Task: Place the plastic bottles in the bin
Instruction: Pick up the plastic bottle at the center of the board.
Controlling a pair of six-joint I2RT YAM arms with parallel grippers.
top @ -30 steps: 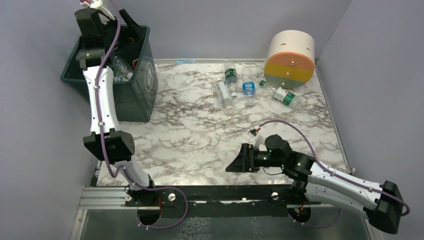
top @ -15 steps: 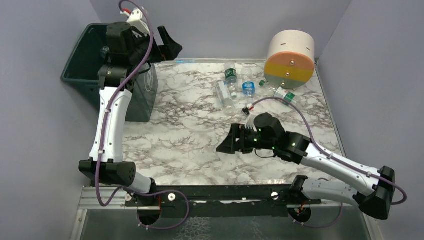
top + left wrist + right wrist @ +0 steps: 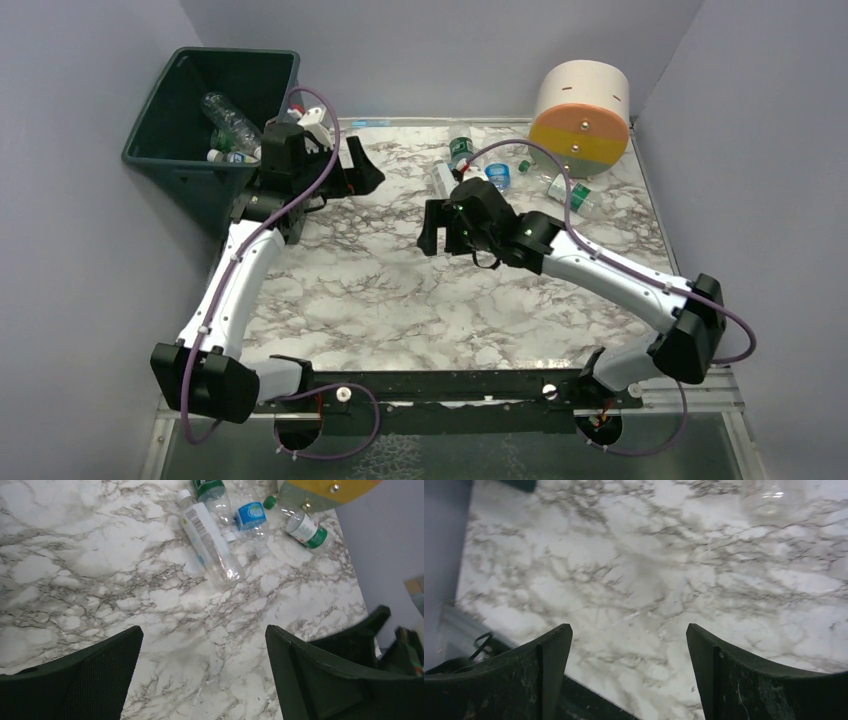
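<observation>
Drop looks done: the left gripper has swung out of the dark green bin over the marble table, jaws wide and empty. A few clear bottles lie inside the bin. The right gripper has moved up toward the leftover bottles by the striped cylinder, jaws apart, nothing held. The right arm covers part of that cluster. The bin's bottom is hidden, so the count is unsure. The right wrist view catches only a blurred bottle base.

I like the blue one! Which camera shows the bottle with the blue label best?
The left wrist view: the blue-label bottle looks close there, its label plain to see. The top view shows it small and far away. The right wrist view shows no blue label at all.
</observation>
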